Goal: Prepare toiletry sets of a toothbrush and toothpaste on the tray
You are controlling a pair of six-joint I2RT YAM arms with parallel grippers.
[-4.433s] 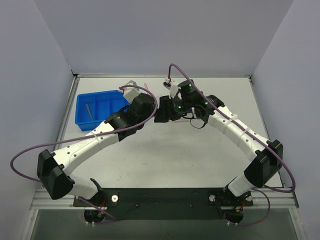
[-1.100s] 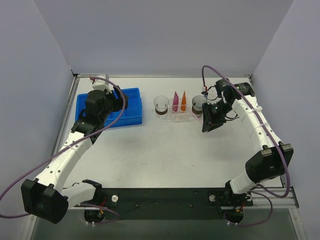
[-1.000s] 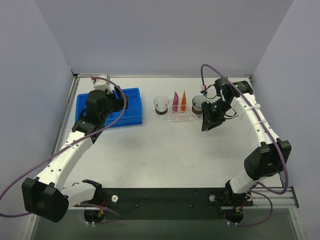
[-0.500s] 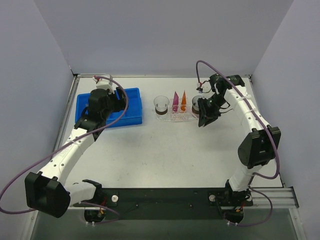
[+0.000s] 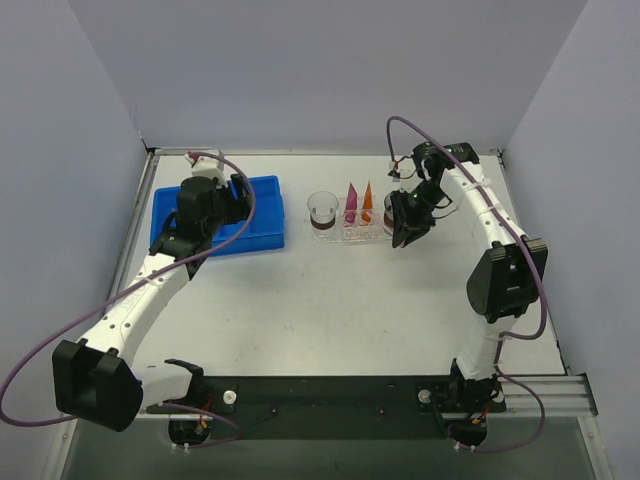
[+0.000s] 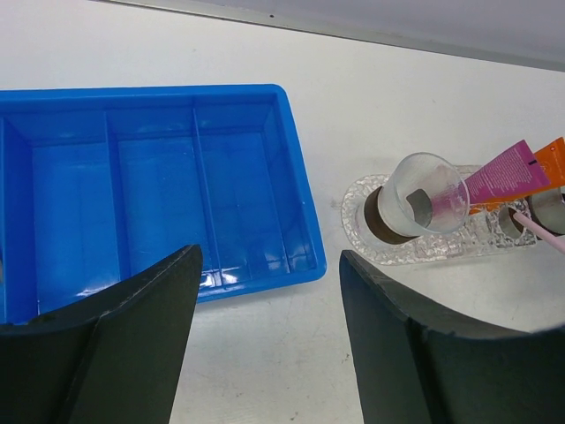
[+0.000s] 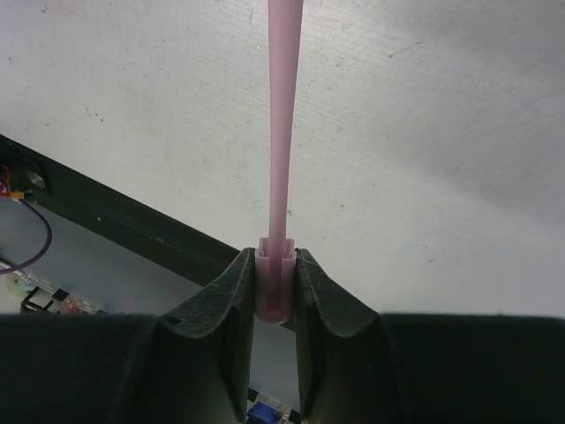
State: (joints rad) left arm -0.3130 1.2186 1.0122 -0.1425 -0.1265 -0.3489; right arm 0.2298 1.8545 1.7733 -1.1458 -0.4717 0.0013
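The clear bumpy tray lies at mid-back. A pink toothpaste tube and an orange one stand tilted in it. My right gripper hangs at the tray's right end, shut on the head of a thin pink toothbrush. My left gripper is open and holds nothing, high over the blue bin's near right corner.
The blue bin sits at the back left; the compartments I can see hold nothing. A clear cup with a brown base stands at the tray's left end. Another cup is partly hidden by my right gripper.
Over the last second my right arm has swung left and back, bringing the toothbrush against the tray's right end. The left arm has barely shifted. The left gripper has been opening.
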